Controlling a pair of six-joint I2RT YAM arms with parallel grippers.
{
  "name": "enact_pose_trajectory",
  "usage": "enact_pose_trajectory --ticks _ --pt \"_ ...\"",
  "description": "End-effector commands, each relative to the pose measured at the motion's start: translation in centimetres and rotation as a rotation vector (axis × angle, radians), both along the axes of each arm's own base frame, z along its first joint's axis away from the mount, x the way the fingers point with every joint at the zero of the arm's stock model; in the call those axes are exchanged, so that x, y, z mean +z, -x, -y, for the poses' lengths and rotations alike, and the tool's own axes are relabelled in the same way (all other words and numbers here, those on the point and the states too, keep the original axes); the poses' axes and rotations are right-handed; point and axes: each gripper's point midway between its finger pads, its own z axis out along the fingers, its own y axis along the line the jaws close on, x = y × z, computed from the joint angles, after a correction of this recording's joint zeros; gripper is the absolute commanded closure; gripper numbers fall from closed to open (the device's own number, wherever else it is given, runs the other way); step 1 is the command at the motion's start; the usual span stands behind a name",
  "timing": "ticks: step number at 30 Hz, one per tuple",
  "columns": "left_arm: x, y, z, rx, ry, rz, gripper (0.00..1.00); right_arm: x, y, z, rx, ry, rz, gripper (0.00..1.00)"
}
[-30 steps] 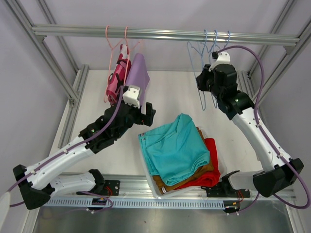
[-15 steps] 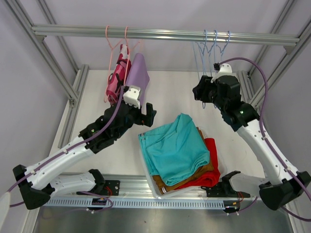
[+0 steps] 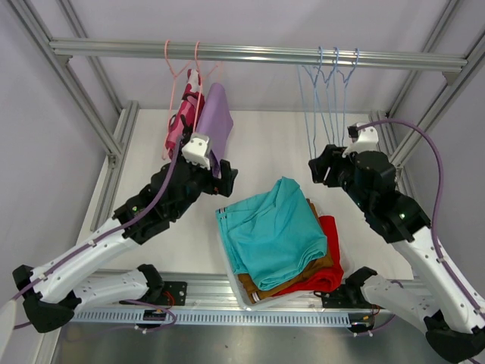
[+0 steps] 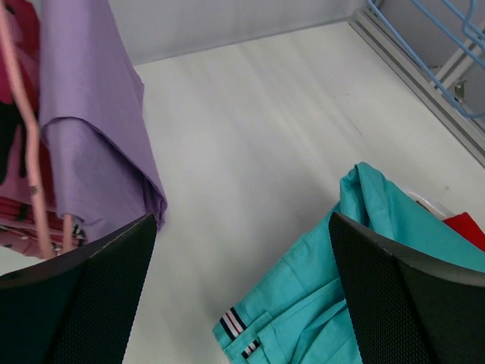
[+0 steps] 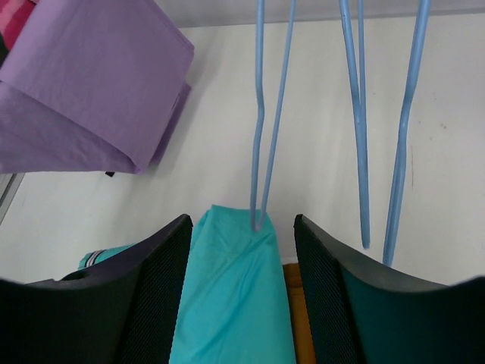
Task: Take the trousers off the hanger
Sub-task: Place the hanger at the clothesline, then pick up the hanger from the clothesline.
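The lilac trousers and the pink camouflage trousers hang on pink hangers at the left of the rail. The teal trousers lie on top of a stack, with the mustard-brown trousers and the red trousers under them. My left gripper is open and empty, just below and beside the lilac trousers, not touching them. My right gripper is open and empty, below several bare blue hangers. The teal trousers show between its fingers.
The metal rail crosses the back. Frame posts stand at both sides. The stack rests in a white tray at the front middle. The blue hangers hang close in front of my right gripper.
My right arm has drawn back and down from the blue hangers, which now hang free. My left gripper has barely moved.
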Motion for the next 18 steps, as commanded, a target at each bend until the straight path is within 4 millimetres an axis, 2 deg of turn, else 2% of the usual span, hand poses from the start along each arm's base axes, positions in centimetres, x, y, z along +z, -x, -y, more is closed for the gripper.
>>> enact_pose_trajectory --ticks 1,4,5,6,7,9,10,12,13,14,15,16,17,18 --pt "2.7 -0.4 -2.5 0.087 0.027 0.089 0.01 2.5 1.9 1.2 -0.031 -0.024 0.074 0.40" --pt "4.9 -0.1 -5.7 0.176 0.073 0.160 0.00 5.1 2.8 0.5 0.006 -0.037 0.119 0.40" --pt "4.9 0.0 -6.5 0.194 0.075 0.176 0.00 5.8 2.9 0.3 0.021 -0.030 0.134 0.40" --pt "5.9 -0.1 -7.6 0.227 0.106 0.207 0.01 7.5 3.0 0.1 0.033 -0.047 0.162 0.40" --pt "6.8 0.4 -9.1 0.263 0.138 0.238 0.01 8.3 3.2 -0.8 0.076 -0.058 0.176 0.40" --pt "7.2 0.4 -11.3 0.339 0.151 0.263 0.01 8.9 2.7 -2.3 0.118 -0.052 0.178 0.40" --pt "7.8 0.5 -12.2 0.374 0.173 0.283 0.01 10.5 2.8 -3.2 0.154 -0.081 0.206 0.40" --pt "8.2 1.0 -14.7 0.452 0.188 0.321 0.01 10.8 2.1 -5.3 0.212 -0.084 0.204 0.39" --pt "8.8 1.2 -15.4 0.477 0.208 0.345 0.00 12.1 2.1 -6.4 0.250 -0.110 0.230 0.38" --pt "8.7 1.5 -16.4 0.512 0.218 0.355 0.00 12.2 1.8 -7.3 0.276 -0.113 0.230 0.38" --pt "8.8 1.6 -17.1 0.536 0.223 0.365 0.01 11.4 0.8 -8.9 0.301 -0.103 0.207 0.37" --pt "9.1 1.8 -17.5 0.551 0.231 0.379 0.01 12.3 0.7 -10.1 0.344 -0.124 0.223 0.37" --pt "8.9 1.8 -17.9 0.570 0.227 0.382 0.01 12.3 0.4 -11.0 0.369 -0.129 0.217 0.36" --pt "9.1 2.1 -18.3 0.582 0.236 0.392 0.01 10.9 -0.8 -12.8 0.398 -0.113 0.184 0.35"
